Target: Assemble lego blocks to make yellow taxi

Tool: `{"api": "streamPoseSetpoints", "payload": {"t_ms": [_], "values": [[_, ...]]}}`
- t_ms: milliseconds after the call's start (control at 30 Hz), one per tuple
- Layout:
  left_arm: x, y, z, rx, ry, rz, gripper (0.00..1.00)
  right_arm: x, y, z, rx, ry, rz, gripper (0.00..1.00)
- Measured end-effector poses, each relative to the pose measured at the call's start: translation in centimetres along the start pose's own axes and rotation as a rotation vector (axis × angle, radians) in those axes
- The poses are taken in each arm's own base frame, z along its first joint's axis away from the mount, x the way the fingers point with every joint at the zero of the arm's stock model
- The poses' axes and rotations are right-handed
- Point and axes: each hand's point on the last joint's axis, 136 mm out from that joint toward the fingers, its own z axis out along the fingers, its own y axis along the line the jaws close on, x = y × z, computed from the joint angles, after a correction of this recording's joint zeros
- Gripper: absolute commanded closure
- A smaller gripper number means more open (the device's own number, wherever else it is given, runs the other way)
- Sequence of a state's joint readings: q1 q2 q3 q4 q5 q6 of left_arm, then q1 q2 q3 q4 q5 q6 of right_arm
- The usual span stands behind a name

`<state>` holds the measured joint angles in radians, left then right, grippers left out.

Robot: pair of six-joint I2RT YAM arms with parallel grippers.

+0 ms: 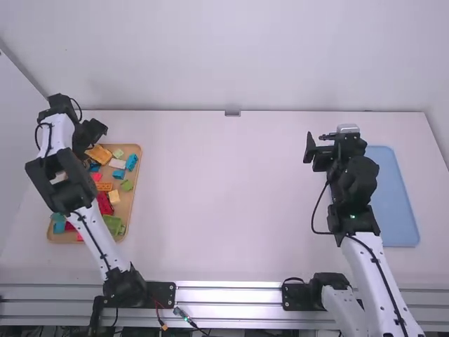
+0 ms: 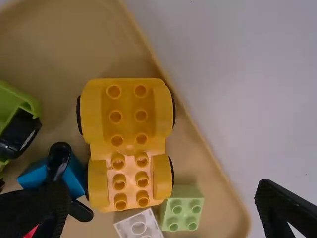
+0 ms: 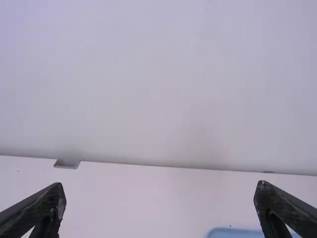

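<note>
Yellow base (image 2: 128, 144): axis slanted, I think; narrower end toward white block (image 2: 138, 227). Left wrist view resolves studs. My left gripper (image 1: 93, 132), right gripper (image 1: 335, 140): open.

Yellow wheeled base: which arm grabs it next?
Left, I'd say: its open gripper hangs over the yellow wheeled base in the tan tray. The right gripper is far off, beside the blue tray.

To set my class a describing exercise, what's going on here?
The left gripper is open over a yellow car base, which sits among loose blocks in a tan tray. The base's studs are bare, so the taxi is not built yet. The right gripper is open and empty near the blue tray.
</note>
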<state>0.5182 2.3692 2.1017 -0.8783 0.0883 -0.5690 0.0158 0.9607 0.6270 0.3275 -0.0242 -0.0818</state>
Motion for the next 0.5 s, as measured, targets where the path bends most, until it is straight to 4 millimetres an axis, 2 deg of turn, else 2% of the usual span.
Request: {"api": "streamPoseSetpoints", "payload": {"t_ms": [133, 267, 500], "values": [[0.7, 0.0, 0.0, -0.026, 0.013, 0.010, 0.01, 0.0, 0.0, 0.0, -0.002, 0.000, 0.000, 0.01], [0.4, 0.1, 0.2, -0.027, -0.001, 0.011, 0.00, 0.0, 0.1, 0.0, -0.004, 0.000, 0.000, 0.01], [1.1, 0.9, 2.0, -0.042, 0.002, 0.011, 0.05, 0.0, 0.1, 0.0, -0.003, 0.000, 0.002, 0.01]]}}
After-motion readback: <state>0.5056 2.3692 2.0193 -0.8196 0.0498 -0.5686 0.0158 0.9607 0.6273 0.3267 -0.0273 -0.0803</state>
